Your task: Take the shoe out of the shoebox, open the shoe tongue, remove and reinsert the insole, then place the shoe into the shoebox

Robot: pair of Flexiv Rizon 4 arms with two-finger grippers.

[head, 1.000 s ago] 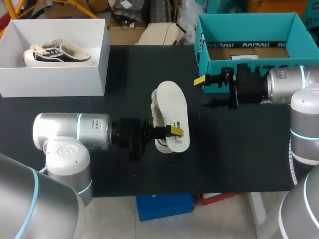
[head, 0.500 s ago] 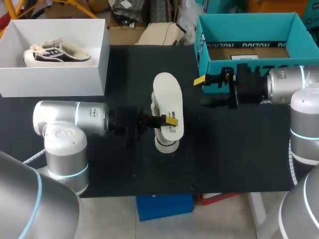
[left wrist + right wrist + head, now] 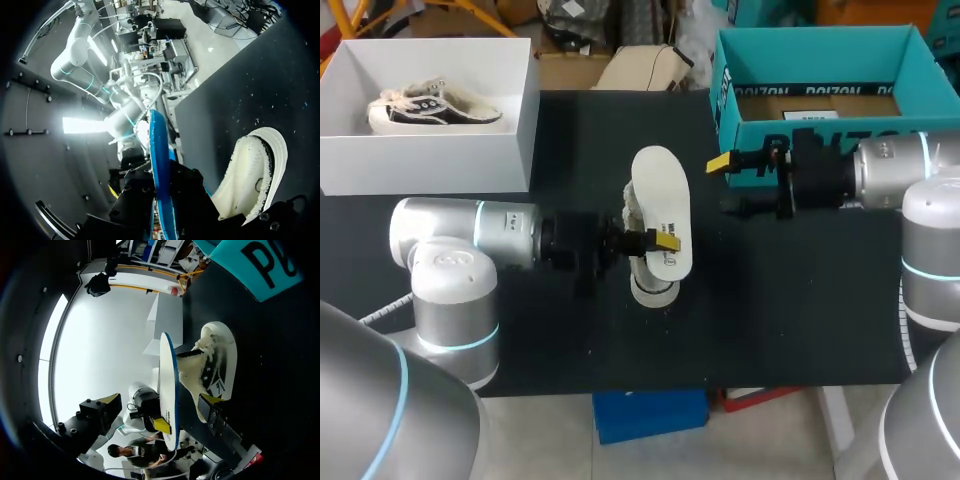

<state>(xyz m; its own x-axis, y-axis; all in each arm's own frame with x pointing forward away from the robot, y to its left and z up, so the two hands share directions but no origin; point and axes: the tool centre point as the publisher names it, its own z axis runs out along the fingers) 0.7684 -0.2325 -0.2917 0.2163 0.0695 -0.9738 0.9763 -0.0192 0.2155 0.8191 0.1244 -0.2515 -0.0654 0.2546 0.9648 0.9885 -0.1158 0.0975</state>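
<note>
Left gripper (image 3: 655, 243): fingers narrow, pinching one end of the insole (image 3: 660, 195), a thin, flat white oval with a blue edge, held level. Directly under it, one shoe (image 3: 652, 291) sits on the black table (image 3: 770, 300), with white rubber and a fleecy lining, largely hidden from above by the insole. Right gripper (image 3: 724, 184): well apart, fingers spread wide, holding nothing, just before the teal cardboard box (image 3: 820, 55). Boxes: two. The white box (image 3: 430, 160) holds a second shoe (image 3: 435, 108), dark with white laces.

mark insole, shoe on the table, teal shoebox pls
insole (image 3: 660, 200), head view, on its white face.
shoe (image 3: 250, 175), left wrist view, on its fleecy lining.
teal shoebox (image 3: 815, 55), head view, on its far inner wall.
</note>
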